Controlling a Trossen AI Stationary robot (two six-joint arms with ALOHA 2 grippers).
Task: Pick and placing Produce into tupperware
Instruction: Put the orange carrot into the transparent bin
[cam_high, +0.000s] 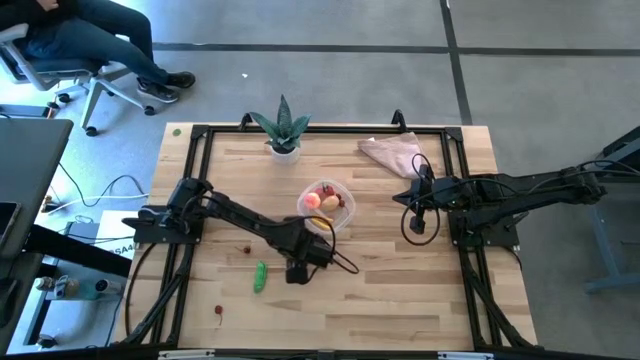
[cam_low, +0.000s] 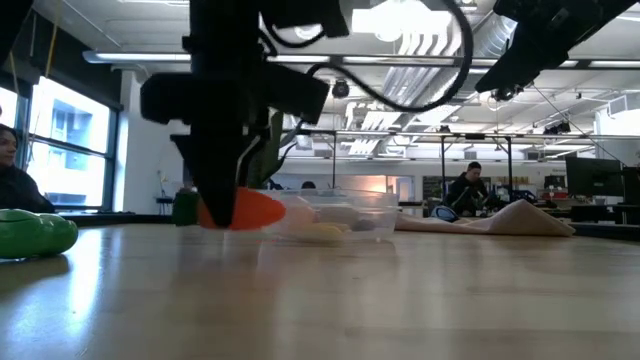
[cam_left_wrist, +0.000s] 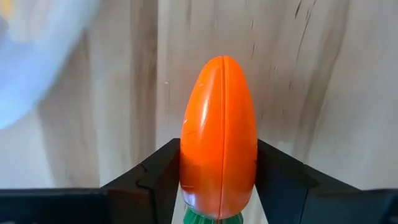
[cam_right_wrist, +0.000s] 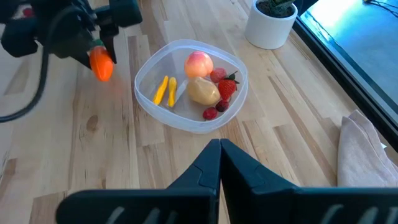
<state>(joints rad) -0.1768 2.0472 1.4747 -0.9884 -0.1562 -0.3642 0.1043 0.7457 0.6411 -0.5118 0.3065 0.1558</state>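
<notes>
High view: a light wooden surface (cam_high: 400, 290) edged by a black frame stands on a grey floor; a seated person (cam_high: 85, 40) on a wheeled chair is partly cut off at the far left corner. The low view shows an open hall with ceiling lights, windows and another seated person (cam_low: 468, 187) far behind.

Count on the surface: one clear tupperware (cam_right_wrist: 149, 65), one spiky plant (cam_high: 283, 128) in a white pot, one pinkish cloth (cam_high: 395, 153), one green cucumber (cam_high: 260, 277), two small red berries (cam_high: 219, 311) lying apart from the tupperware.

Inside the tupperware: one peach (cam_right_wrist: 199, 63), one potato (cam_right_wrist: 203, 91), two yellow pieces (cam_right_wrist: 165, 89), one strawberry (cam_right_wrist: 229, 86), and several small red berries whose exact number is hard to make out.

Left claw (cam_left_wrist: 219, 180) is clamped on one orange carrot (cam_left_wrist: 219, 130), just beside the tupperware rim and slightly above the surface. The carrot's green end sticks out past the fingers.

Right claw (cam_right_wrist: 219, 163) has its fingers pressed together, empty, near the tupperware on the cloth side.
</notes>
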